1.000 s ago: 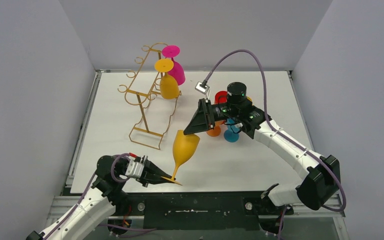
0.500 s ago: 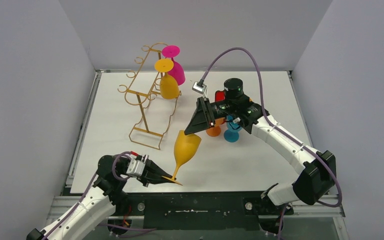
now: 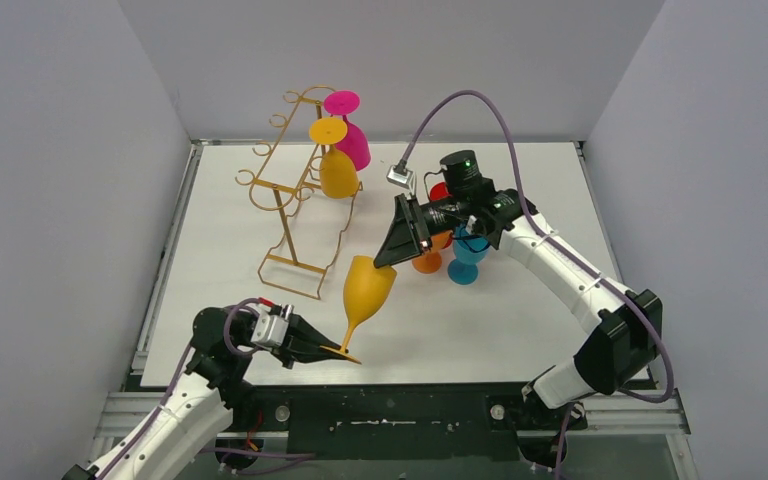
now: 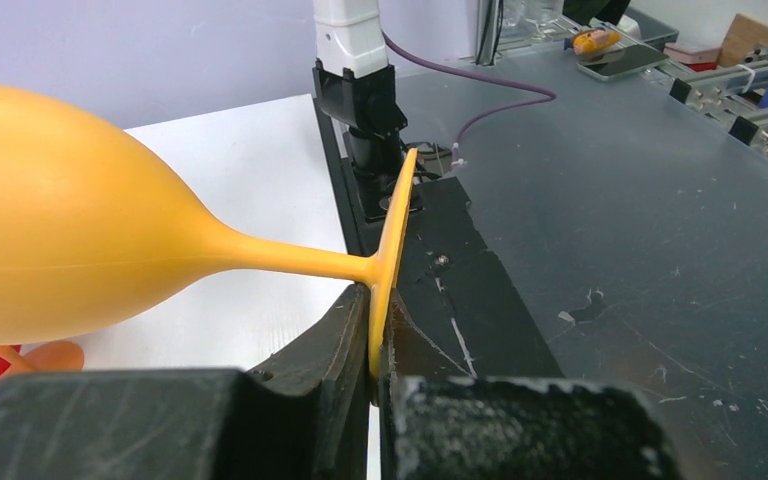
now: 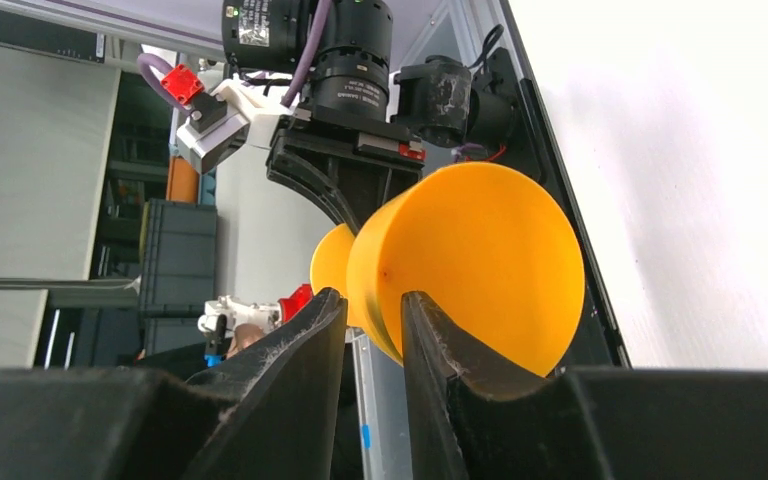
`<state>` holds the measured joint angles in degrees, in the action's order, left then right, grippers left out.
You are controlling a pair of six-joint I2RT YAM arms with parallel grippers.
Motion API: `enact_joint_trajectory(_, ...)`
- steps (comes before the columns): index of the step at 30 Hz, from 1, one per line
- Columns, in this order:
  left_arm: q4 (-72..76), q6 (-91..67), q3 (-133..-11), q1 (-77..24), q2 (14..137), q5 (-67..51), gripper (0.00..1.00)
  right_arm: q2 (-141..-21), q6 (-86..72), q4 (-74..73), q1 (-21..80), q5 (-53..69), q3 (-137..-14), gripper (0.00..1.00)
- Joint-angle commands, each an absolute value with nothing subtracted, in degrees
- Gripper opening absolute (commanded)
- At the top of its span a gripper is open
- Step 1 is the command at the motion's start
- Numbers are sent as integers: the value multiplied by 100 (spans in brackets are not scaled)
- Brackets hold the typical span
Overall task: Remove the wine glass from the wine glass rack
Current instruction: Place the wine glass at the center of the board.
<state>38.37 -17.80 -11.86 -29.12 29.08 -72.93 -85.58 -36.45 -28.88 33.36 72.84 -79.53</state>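
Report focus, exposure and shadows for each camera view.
Top external: sharp, evenly lit, hardly a shadow on the table. Left wrist: yellow wine glass well exposed, left end effector dark and soft up close. Right wrist: table washed out white, right end effector blurred.

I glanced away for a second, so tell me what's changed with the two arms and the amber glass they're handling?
The right arm turned its wrist a little, keeping the right claw at the rim of the amber glass, which shifted slightly toward the rack. Unchanged: the left claw clamped on that glass's foot, and the two glasses hanging on the rack.
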Motion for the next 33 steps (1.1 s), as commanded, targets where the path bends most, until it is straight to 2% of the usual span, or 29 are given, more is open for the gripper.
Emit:
enact_joint_trajectory(1,3972,-1847,-1184,-2856,2953,-7424,0,-8678,-2999,-3550,3264,7635,-8264,28)
enact_joint_trajectory(11,4119,-1960,-1161,-2927,3013,-7390,0,-8621,-3712,-2500,3299,7809,-8035,31)
enact_joint_trajectory(16,4061,-1929,-1152,-2918,2914,-7325,0,-8627,-3714,-2340,3364,7952,-7960,24)
enact_joint_trajectory(24,4057,-1925,-1188,-2918,3077,-7393,0,-8679,-3682,-2373,3493,7984,-7848,24)
enact_joint_trajectory(28,4036,-1901,-1187,-2918,3007,-7357,0,-8770,-2964,-3259,3452,8029,-8000,22)
enact_joint_trajectory(33,4006,-1898,-1199,-2918,3122,-7374,0,-8739,-3000,-3234,3494,8199,-7957,24)
